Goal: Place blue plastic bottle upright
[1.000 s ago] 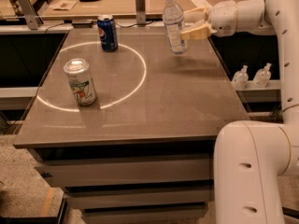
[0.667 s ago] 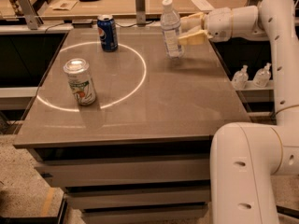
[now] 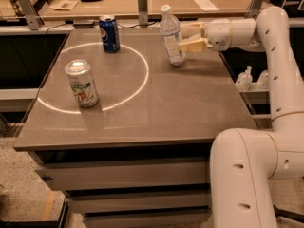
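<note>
The blue plastic bottle (image 3: pixel 170 32), clear with a white cap and a pale label, stands nearly upright at the far right of the grey table (image 3: pixel 180 108), its base on or just above the top. My gripper (image 3: pixel 182 37) reaches in from the right. One cream finger is in front of the bottle's body and the other behind it, and they are closed on its right side.
A dark blue soda can (image 3: pixel 109 33) stands at the far left inside a white light ring (image 3: pixel 137 87). A white-and-green can (image 3: pixel 82 83) stands near the left front. Small clear pump bottles (image 3: pixel 244 78) sit on a shelf off the table's right edge. My arm's base (image 3: pixel 247 175) fills the front right.
My gripper and the bottle have shifted slightly left and lower toward the table top. The cans have not moved.
</note>
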`<action>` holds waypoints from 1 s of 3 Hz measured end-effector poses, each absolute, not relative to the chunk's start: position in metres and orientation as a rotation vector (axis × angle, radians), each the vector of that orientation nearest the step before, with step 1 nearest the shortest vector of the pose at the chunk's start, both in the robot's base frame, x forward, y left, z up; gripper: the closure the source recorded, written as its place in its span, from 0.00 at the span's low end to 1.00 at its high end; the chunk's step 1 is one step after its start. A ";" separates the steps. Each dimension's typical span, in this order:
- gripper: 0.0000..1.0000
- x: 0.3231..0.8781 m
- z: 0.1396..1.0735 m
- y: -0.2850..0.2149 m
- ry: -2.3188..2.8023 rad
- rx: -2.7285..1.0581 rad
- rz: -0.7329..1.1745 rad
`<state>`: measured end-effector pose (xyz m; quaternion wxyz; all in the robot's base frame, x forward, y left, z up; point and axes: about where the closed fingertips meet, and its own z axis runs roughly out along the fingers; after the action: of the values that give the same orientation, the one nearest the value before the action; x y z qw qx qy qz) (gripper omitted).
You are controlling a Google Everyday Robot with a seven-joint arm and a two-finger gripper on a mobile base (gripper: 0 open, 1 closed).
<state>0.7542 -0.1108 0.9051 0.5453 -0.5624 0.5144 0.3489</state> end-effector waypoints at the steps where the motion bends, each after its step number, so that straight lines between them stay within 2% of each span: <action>1: 1.00 0.754 0.907 -0.111 1.220 -1.334 0.828; 3: 1.00 0.750 0.910 -0.115 1.176 -1.303 0.860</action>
<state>0.7505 -0.1147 0.9097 0.5592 -0.5525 0.4988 0.3649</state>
